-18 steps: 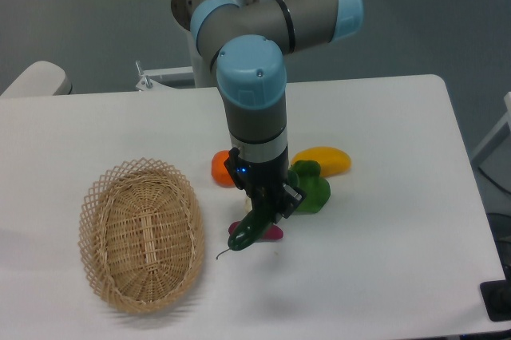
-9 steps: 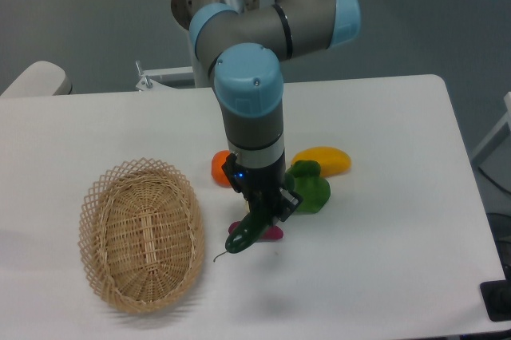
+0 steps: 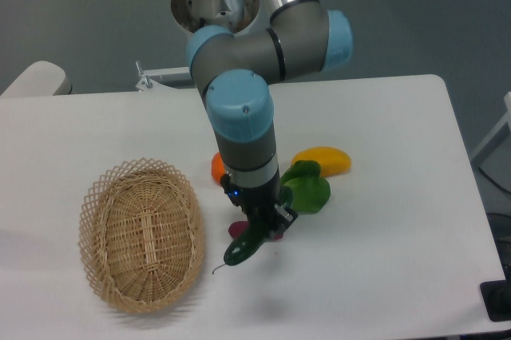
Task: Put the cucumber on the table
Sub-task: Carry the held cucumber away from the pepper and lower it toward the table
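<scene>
Camera view: the cucumber [image 3: 242, 247] is held clamped at its upper end by the gripper [image 3: 263, 224], just right of the wicker basket [image 3: 140, 233], above the table [image 3: 383, 220]. Judged light, stiff, glossy, possibly slippery.

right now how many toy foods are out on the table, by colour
dark green: 1, cucumber, held in the end effector
bright green: 1, pepper
yellow: 1, yellow piece
orange: 1, orange piece, partly hidden
magenta: 1, magenta piece, mostly hidden
total: 5
</scene>
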Available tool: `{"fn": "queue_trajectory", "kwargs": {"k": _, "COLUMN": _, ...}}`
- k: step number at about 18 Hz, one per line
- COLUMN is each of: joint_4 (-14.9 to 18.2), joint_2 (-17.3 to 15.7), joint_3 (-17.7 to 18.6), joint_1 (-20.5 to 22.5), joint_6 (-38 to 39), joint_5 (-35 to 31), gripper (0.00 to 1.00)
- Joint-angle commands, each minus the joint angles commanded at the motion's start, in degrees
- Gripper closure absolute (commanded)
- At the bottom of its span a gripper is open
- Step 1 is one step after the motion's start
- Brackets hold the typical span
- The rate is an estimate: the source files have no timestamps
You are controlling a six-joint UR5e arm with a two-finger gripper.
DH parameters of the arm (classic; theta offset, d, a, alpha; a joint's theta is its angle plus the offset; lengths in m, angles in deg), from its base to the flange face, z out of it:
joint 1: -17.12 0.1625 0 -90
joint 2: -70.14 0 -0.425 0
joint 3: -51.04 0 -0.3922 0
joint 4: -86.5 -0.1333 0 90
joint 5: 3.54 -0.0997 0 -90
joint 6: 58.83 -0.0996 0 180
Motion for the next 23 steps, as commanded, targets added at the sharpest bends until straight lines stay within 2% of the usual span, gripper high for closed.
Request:
{"fn": "queue_trajectory", "kwargs": {"k": 7, "joint_4": -5.1, "joint_2": 3.51, "joint_3": -0.62, "joint_1": -0.09, "joint_6": -13.43, "joint_5": -0.26, "gripper": 0.72}}
{"fn": "queue_trajectory", "kwargs": {"k": 10, "joint_4": -8.78, "joint_2": 6.15, "joint_3": -0.53, "joint_1": 0.09, "joint_6": -16.78, "joint_5": -0.26, "gripper": 0.72}}
{"fn": "queue_trajectory", "kwargs": {"k": 12, "joint_4": -9.41, "joint_2": 7.56, "joint_3": -1.14, "joint_1": 0.09, "joint_6": -17.93, "joint_5": -0.26, "gripper": 0.72}}
{"fn": "queue_trajectory", "kwargs": {"k": 18, "joint_4": -9.93, "joint_2": 9.67, "joint_3": -0.79, "joint_1": 1.05, "joint_6": -17.58, "joint_5": -0.53, "gripper": 0.72}}
{"fn": "queue_trajectory", "kwargs": {"k": 21, "joint_4": -10.38, "joint_2": 10.81, "joint_3": -1.05, "joint_1": 1.32, "joint_6": -11.88, "joint_5": -0.44, "gripper": 0.72}}
{"fn": "queue_trajectory", "kwargs": {"k": 23, "joint_4": -10.46, "joint_2": 11.51, "joint_3": -1.06, "joint_1": 1.32, "joint_6": -11.52, "joint_5": -0.44, "gripper": 0.72}}
